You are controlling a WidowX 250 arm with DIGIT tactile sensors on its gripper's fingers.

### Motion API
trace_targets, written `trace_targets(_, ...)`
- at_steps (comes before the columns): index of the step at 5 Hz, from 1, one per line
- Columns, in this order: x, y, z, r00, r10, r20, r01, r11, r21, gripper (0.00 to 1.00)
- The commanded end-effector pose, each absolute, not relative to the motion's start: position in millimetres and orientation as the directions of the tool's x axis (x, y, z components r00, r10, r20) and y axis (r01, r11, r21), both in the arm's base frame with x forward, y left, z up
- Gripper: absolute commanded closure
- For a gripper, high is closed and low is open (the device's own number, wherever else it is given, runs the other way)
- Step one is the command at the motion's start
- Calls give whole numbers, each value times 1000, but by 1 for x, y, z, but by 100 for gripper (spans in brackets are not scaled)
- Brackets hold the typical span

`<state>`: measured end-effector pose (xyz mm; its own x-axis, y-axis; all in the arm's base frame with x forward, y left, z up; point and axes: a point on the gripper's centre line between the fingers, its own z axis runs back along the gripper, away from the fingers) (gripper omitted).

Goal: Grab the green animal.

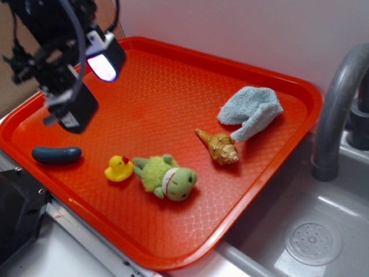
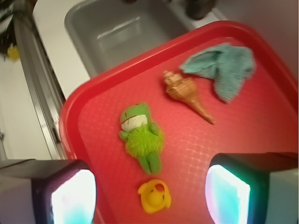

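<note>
At upper left of the exterior frame our gripper (image 1: 86,78) hangs, jaws wide apart and empty; the green animal (image 1: 167,177) lies ungrabbed, approach and grasp remain.

bare tray (image 2: 187,149) lies between the open claw (image 2: 150,196) fingers; only the yellow duck (image 2: 154,196) crowds the green frog (image 2: 141,135).

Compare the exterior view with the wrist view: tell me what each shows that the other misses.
Only the exterior view shows the dark blue oblong piece, the grey faucet and the sink drain.

Only the wrist view shows the gripper close up, fingers spread wide.

Both show the green animal, yellow duck, shell and blue cloth on the red tray.
</note>
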<state>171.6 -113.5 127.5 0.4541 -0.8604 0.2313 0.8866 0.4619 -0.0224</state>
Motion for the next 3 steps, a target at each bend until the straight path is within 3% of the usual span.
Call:
trace_targets(1, 180, -134, 79, 427, -887, 177, 904, 425, -49, 0)
trace_targets(2, 179, -143, 56, 372, -915, 155, 928, 363, -79, 0)
trace_targets(3, 178, -142, 41, 377, -921, 96, 926, 372, -68, 0)
